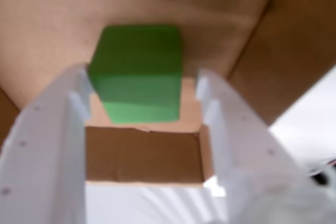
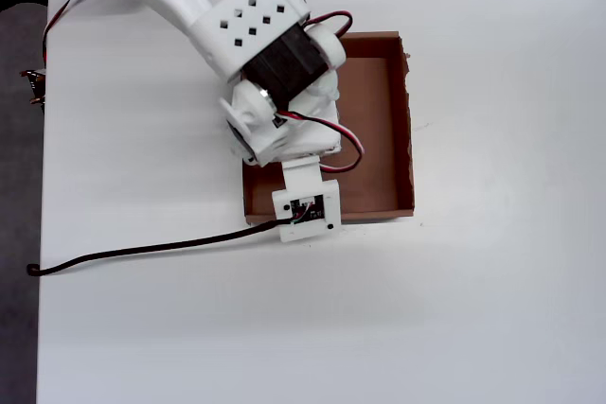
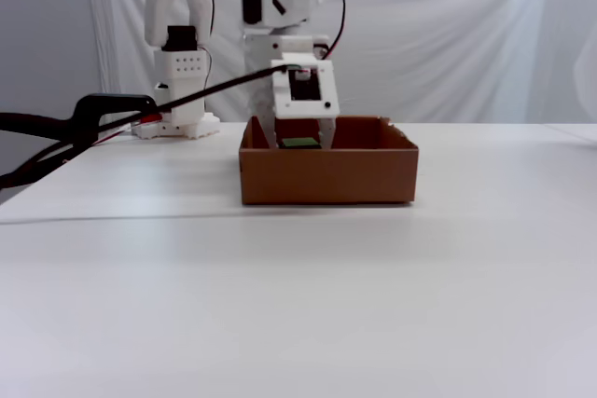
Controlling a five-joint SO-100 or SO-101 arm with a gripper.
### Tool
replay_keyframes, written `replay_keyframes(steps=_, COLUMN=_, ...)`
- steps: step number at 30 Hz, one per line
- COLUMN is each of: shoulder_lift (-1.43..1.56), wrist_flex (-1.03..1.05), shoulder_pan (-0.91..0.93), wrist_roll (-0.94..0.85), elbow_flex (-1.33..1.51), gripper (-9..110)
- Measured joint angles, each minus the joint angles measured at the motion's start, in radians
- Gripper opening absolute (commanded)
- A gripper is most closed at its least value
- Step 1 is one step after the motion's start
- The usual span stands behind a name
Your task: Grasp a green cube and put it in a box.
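Observation:
In the wrist view, the green cube point(image 1: 139, 72) sits between the white fingertips of my gripper point(image 1: 143, 85), above the brown bottom of the box point(image 1: 68, 14). Its left edge meets the left finger point(image 1: 79, 93). A thin strip of cardboard shows between the cube and the right finger point(image 1: 206, 90), so the jaws stand slightly wider than the cube. In the fixed view, my gripper point(image 3: 303, 142) reaches down into the box point(image 3: 326, 174), and the cube's top point(image 3: 300, 144) peeks over the front wall. From overhead, the arm covers the cube and fingers over the left half of the box point(image 2: 374, 120). I cannot tell whether the cube rests on the bottom.
A black cable point(image 2: 142, 251) runs from the wrist camera across the white table to the left. In the fixed view a black clamp and cable point(image 3: 93, 114) hang at the left, and the arm's base point(image 3: 177, 123) stands behind the box. A white cloth hangs at the back.

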Motion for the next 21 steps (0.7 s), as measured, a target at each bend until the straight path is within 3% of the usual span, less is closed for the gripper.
replay_keyframes(steps=9, shoulder_lift=0.1, wrist_flex=0.061, shoulder_pan=0.08, wrist_roll=0.0, elbow_flex=-0.08, gripper=24)
replay_keyframes(steps=21, shoulder_lift=0.394, wrist_flex=0.06, shoulder_pan=0.351, wrist_roll=-0.063, elbow_flex=-0.048, gripper=25)
